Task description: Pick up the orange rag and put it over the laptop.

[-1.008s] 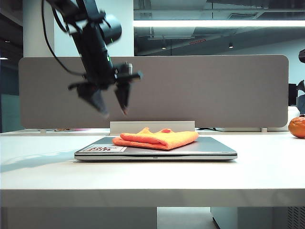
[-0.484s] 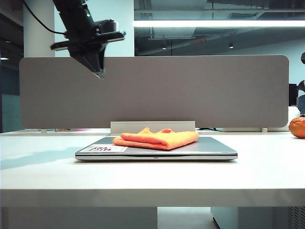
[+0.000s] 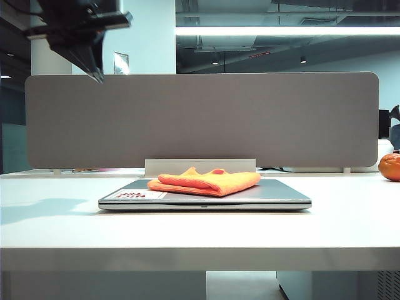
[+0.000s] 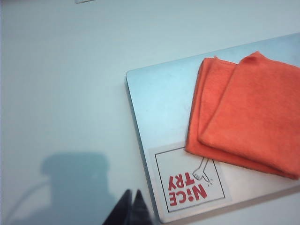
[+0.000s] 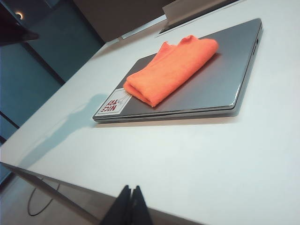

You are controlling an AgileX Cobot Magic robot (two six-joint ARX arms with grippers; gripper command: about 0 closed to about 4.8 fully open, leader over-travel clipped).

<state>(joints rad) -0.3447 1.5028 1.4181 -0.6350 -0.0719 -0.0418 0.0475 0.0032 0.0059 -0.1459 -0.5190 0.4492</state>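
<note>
At the far left of the exterior view, up toward eleven o'clock from the laptop, the left gripper (image 3: 95,74) hung high above the table (image 3: 200,234), well clear of everything on it. Its two fingers were clenched together into a single point and held nothing; the left wrist view showed the same pair of tips (image 4: 131,208) pressed flat against each other over bare white tabletop, just beside the laptop's stickered corner.

Moving right, one laptop (image 3: 206,199) lay closed and flat at the table's middle, in front of the grey partition (image 3: 200,119). One white-and-red sticker (image 3: 134,195) sat on its lid at the near left corner. One orange rag (image 3: 206,181) rested folded on the lid, touching it, its edge just overlapping the sticker in the left wrist view, and covering only part of the lid.

Further right, at about three o'clock from the laptop, one round orange fruit (image 3: 389,166) sat at the frame's edge, well apart.

The right gripper (image 5: 131,206) appeared only in its own wrist view, its two fingers likewise squeezed together and empty, hovering off the table's near edge with the laptop and rag beyond.
</note>
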